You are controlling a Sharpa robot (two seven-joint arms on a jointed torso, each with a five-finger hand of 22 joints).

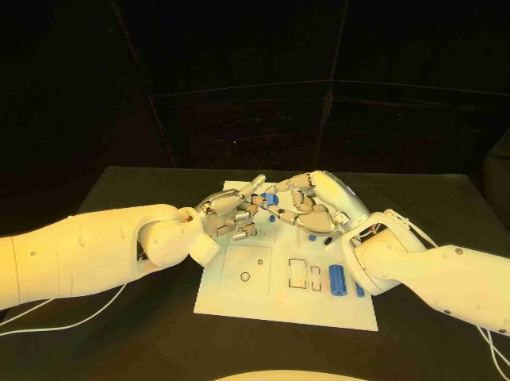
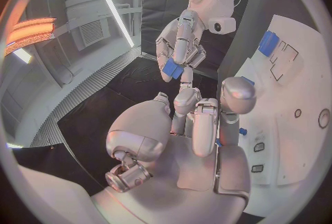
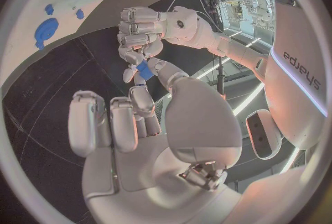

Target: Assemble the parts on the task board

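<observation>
Two hands meet above the white task board on the black table in the head view, while both wrist views show the right hand pinching a blue part, with the left hand touching it, fingers curled.

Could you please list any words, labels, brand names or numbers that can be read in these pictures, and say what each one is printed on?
"sharpa": grey letters, seen turned on their side, on the white torso of the robot, in the right wrist view.
No other readable text: the task board shows only outlined slots and holes, no lettering that can be made out.
The blue parts carry no visible marks.
</observation>
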